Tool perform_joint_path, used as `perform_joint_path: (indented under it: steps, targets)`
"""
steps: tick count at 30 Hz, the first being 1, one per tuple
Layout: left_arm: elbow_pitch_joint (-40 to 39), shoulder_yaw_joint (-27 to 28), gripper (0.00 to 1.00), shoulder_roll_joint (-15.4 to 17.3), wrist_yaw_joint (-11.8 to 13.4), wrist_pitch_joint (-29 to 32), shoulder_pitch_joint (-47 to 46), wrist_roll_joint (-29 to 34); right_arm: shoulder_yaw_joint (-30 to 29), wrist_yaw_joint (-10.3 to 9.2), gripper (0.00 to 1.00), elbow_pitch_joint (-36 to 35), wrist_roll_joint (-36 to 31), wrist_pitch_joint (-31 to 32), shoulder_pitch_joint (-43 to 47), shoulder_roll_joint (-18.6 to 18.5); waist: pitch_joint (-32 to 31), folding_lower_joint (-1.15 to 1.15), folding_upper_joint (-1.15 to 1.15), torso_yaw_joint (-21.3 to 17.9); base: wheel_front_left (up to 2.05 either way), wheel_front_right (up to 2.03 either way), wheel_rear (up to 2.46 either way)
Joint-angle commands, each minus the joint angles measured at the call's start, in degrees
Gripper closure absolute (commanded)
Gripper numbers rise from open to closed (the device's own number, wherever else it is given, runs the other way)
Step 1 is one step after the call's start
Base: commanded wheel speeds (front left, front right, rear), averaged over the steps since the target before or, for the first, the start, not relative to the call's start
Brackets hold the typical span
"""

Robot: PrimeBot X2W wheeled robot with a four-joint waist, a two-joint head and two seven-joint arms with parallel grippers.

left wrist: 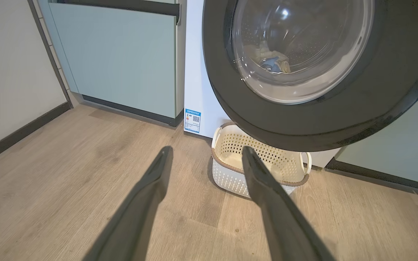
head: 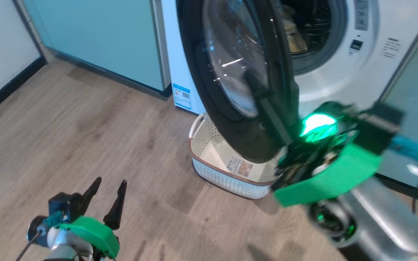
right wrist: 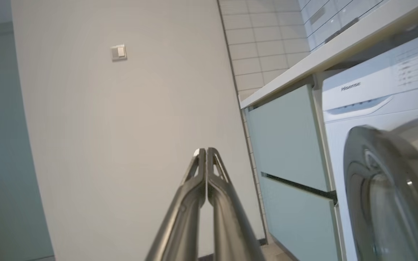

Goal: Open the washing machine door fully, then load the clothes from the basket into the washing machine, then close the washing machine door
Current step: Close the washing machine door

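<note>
- At the upper middle of the head view, the washing machine door (head: 238,134) stands about half open, its edge toward us, hanging over the basket (head: 227,183) on the floor.
- The basket shows only its bare floor and label. The clothes (left wrist: 270,61) lie inside the drum of the washing machine (head: 339,83), seen through the glass.
- So loading looks done, and closing the door seems to be the step in hand.
- The right gripper (right wrist: 205,150) is clenched on nothing, fingers pressed together beside the door.
- The left gripper (head: 110,181), at lower left, is spread wide and empty.
- Next, I'd guess: press the door toward the opening at upper right until it latches.
</note>
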Motion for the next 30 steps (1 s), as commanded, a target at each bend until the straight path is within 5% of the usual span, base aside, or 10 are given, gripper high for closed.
perform_joint_path:
  steps: [1, 12, 30]
  targets:
    - [-1.36, 2.07, 0.0, 0.85, -0.04, -0.36, -3.26, 0.32, 0.42, 0.01, 1.0, -1.06, -0.65, -0.29, -2.01, 0.92, 0.1, 0.0, 0.0, 0.58, 0.0, 0.0, 0.0]
    - [-0.71, 0.78, 0.0, 0.4, -0.04, -0.36, -4.78, 0.09, 9.72, 0.01, 1.0, 7.71, -8.86, -0.29, 1.42, 2.81, 0.61, 0.0, 0.0, 3.06, 0.0, 0.0, 0.0]
    - [-0.82, 1.24, 0.0, -0.5, -0.04, -0.36, -5.45, 0.09, 6.64, 0.01, 1.0, 19.52, -19.11, -0.29, 9.01, 5.46, 3.06, 0.0, 0.0, 2.28, 0.0, 0.0, 0.0]
